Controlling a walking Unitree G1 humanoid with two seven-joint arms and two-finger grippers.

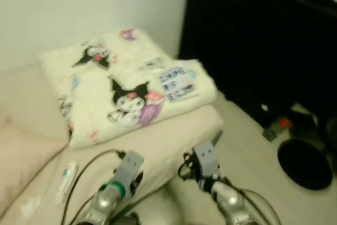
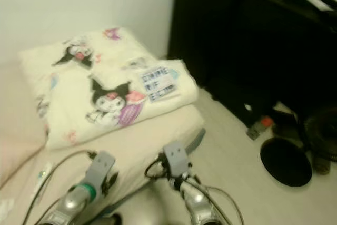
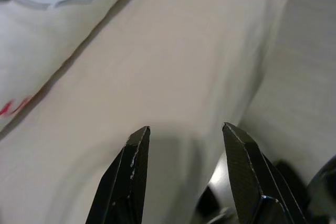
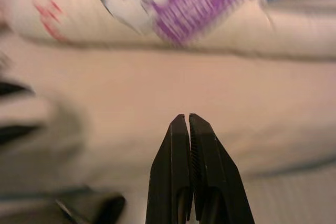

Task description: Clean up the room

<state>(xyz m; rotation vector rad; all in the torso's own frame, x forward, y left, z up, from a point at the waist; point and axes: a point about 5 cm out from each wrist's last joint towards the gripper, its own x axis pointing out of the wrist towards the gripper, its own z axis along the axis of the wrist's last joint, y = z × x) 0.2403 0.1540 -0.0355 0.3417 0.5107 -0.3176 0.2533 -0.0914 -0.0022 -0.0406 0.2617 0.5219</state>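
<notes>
A folded cream blanket (image 1: 126,82) printed with cartoon figures lies on a beige mattress (image 1: 179,138) in front of me. A small white packet (image 1: 67,180) rests on the mattress near its front left. Both silver arms reach in from below. In the left wrist view, my left gripper (image 3: 184,128) is open with nothing between its fingers, hovering over the mattress edge below the blanket. My right gripper (image 4: 188,116) is shut and empty, pointing at the mattress just below the blanket's purple print (image 4: 189,9).
A pinkish pillow (image 1: 21,162) lies at the left. A tall black cabinet (image 1: 263,40) stands to the right of the bed. On the pale floor beside it are a round black object (image 1: 305,164) and a small grey and orange item (image 1: 276,126).
</notes>
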